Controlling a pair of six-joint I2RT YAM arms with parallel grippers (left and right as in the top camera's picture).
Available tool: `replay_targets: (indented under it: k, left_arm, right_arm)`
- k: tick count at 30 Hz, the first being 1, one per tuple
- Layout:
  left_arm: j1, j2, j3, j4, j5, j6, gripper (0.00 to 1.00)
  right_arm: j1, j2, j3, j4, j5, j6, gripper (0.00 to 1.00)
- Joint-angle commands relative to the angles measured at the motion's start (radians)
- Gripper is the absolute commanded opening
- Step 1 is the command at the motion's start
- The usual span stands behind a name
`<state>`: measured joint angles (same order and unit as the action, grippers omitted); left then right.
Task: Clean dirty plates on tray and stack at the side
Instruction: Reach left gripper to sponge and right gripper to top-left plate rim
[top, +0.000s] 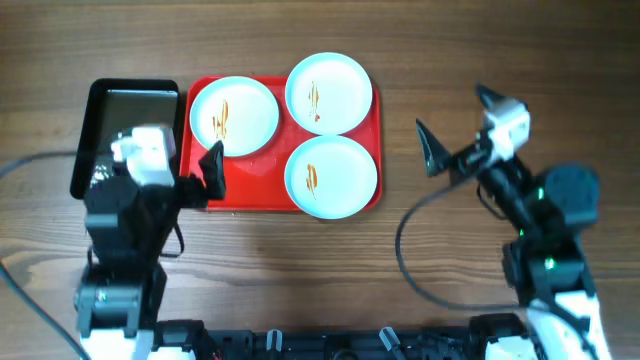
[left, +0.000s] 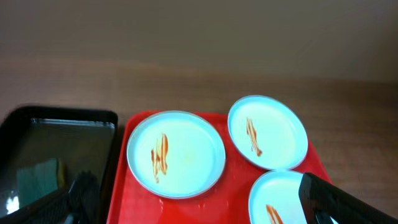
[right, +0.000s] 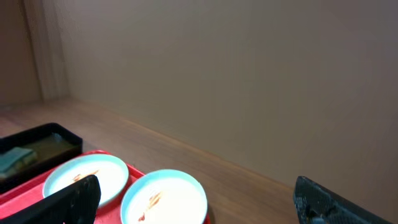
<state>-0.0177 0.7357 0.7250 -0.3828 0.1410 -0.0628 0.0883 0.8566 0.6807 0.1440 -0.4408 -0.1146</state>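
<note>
So, step: cleaning is not yet begun; nothing is held by either arm, and all three plates are judged still dirty.
plates: three round white shallow plates with bluish rims are seated on the tray: back-left plate (top: 233, 115), back-right plate (top: 329, 93), front plate (top: 331, 176). An orange-brown streak is seen in the middle of each.
tray: large red rectangular plastic tray (top: 255, 190), set on the brown wooden table (top: 450, 40).
left gripper (top: 208, 172): fingers spread wide and empty, held at the tray's left edge, just beside the back-left plate.
right gripper (top: 458, 122): fingers spread and empty, well apart from the tray on its right.
next move: a wiper is judged to be needed first. The pale green pad (left: 38, 177) lying in the pan is the likely pick, nearest the left arm.
around: black rectangular pan (top: 100, 110) just beside the tray's left side; black cable (top: 410, 250) looped near the right arm.
in the way: the pan is partly covered by the left arm in the overhead view, and the plates are packed close, rims near one another.
</note>
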Motion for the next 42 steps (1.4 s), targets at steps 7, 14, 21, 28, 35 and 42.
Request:
replay_targets:
  k: [7, 14, 21, 28, 35, 42]
  left_arm:
    - [0.003, 0.489, 0.472, -0.310, 0.034, -0.129, 1.00]
    - [0.003, 0.589, 0.513, -0.266, 0.068, -0.125, 1.00]
    - [0.010, 0.656, 0.512, 0.207, -0.454, -0.094, 1.00]
    - [0.031, 0.679, 0.513, -0.187, -0.367, -0.182, 1.00]
    - [0.149, 0.699, 0.513, -0.431, -0.134, -0.302, 1.00]
    - [0.183, 0.712, 0.511, -0.448, -0.135, -0.302, 1.00]
  right_arm:
    - [-0.002, 0.527, 0.592, -0.470, -0.182, 0.009, 1.00]
    - [-0.002, 0.665, 0.708, -0.568, -0.203, 0.050, 1.00]
    - [0.056, 0.743, 0.708, -0.480, 0.017, 0.178, 1.00]
    - [0.328, 0.777, 0.709, -0.476, 0.309, 0.259, 0.94]
    - [0.402, 0.930, 0.796, -0.533, 0.159, 0.479, 0.72]
    - [0.459, 1.295, 1.329, -0.935, 0.140, 0.496, 0.54]
